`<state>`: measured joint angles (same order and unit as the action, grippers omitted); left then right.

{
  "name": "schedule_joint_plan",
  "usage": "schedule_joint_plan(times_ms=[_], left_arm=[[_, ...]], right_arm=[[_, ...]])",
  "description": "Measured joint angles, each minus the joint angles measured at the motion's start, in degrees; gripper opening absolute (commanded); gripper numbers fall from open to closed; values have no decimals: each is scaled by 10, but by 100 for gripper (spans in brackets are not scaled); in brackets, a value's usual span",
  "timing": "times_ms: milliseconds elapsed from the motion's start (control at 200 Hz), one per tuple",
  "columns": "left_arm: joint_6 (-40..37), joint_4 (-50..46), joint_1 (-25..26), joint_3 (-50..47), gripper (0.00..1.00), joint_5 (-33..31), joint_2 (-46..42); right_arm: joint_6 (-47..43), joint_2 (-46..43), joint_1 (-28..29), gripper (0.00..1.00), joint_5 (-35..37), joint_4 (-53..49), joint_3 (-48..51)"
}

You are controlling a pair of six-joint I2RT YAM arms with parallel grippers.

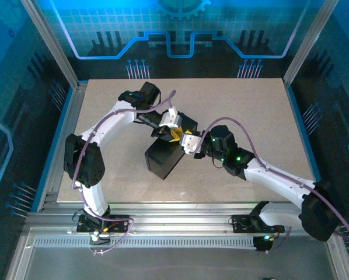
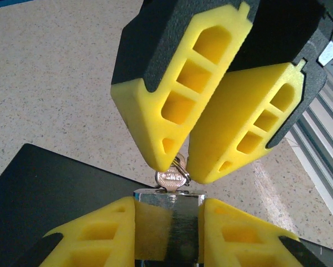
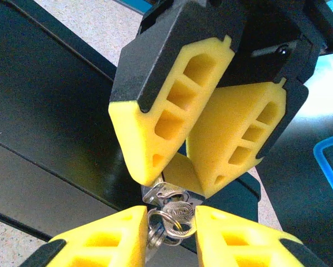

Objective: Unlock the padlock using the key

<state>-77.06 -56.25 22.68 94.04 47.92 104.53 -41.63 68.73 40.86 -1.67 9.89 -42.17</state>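
Where the two arms met above the dark box (image 1: 163, 160) in the middle of the counter (image 1: 250, 105), the left tool was clenched and the right part open, tip to tip. Seen from the left wrist, the left tool (image 2: 169, 207) had its yellow foam fingers (image 2: 99, 233) pressed against the sides of the padlock (image 2: 172, 236). This was a small silvery block held between them with one end turned toward the other arm. Just above that end, the right tool (image 2: 176, 169) came down with its tips parted around the key (image 2: 171, 179), whose silvery head and wire ring poked out between them. Whether the blade sat inside the lock could not be told, since the tips hid the joint. From the right wrist, the key's stamped head and ring lay between the right tool's own foam, touching the padlock, which the left tool gripped just beyond. Beneath them lay the box's dark top, with speckled counter around it.
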Motion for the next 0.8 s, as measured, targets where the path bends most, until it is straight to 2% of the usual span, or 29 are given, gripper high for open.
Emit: schedule_joint_plan(times_ms=[495,800], left_arm=[[0,-5,0,0,11,2,0],[-11,-16,-1,2,11,2,0]], right_arm=[[-9,2,0,18,1,-7,-7],[11,10,-10,14,-32,-83,-54]])
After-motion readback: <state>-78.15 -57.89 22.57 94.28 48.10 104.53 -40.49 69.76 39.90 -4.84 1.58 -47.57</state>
